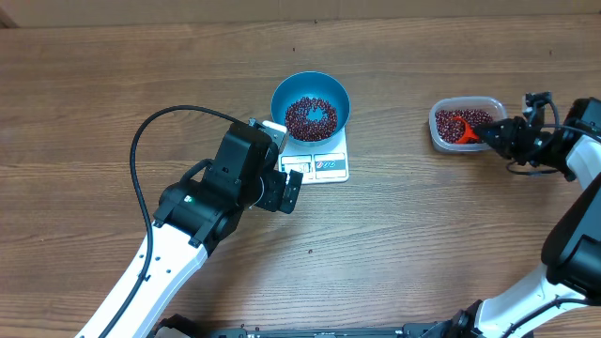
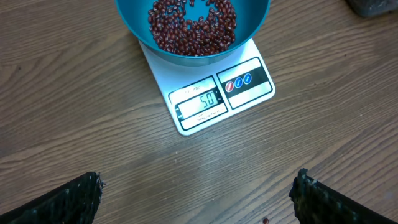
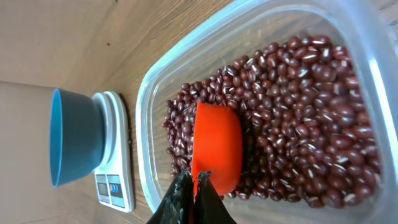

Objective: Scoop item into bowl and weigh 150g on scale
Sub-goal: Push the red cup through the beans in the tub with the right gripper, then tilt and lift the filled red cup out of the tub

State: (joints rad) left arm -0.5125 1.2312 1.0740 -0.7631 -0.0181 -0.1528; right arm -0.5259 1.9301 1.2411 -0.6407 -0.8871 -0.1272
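Right gripper [image 3: 194, 186] pinched shut on orange scoop [image 3: 217, 146] handle, scoop down in red-brown beans [image 3: 298, 124] of clear tub [image 3: 152, 87], more beans in blue bowl [image 1: 279, 94] on white scale [image 1: 331, 165], tub at bowl's 3 o'clock, left gripper [image 1: 289, 188] wide, empty, at scale's 7 o'clock

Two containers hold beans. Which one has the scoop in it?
The clear tub, on the right: the orange scoop, gripped by the right gripper, lies in its beans. The blue bowl stands on the scale, with no scoop.
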